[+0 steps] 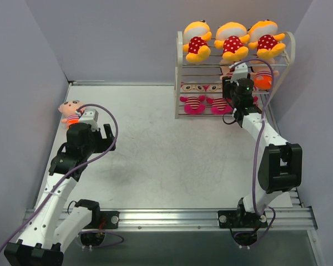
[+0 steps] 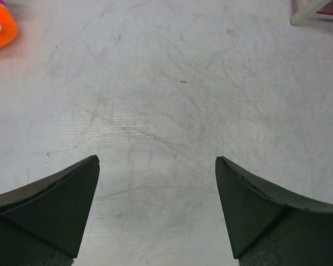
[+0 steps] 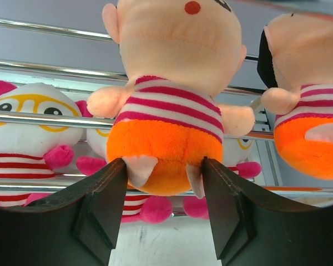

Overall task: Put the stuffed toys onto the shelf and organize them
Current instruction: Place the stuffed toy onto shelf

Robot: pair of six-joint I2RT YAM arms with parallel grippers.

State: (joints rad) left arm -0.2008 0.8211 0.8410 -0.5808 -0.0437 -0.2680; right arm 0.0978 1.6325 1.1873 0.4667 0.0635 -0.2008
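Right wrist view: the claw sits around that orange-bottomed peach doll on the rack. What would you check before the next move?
1. Peach doll resting on the middle rods of the shelf: looks ok.
2. Right gripper clear of it: cannot tell; it flanks the orange bottom closely.
3. Second peach doll upright beside it: ok.
4. Three yellow dolls on the top tier: ok.
5. All dolls shelved: not ok; a third peach doll is on the table.
6. Left gripper open and empty to fetch it: ok.
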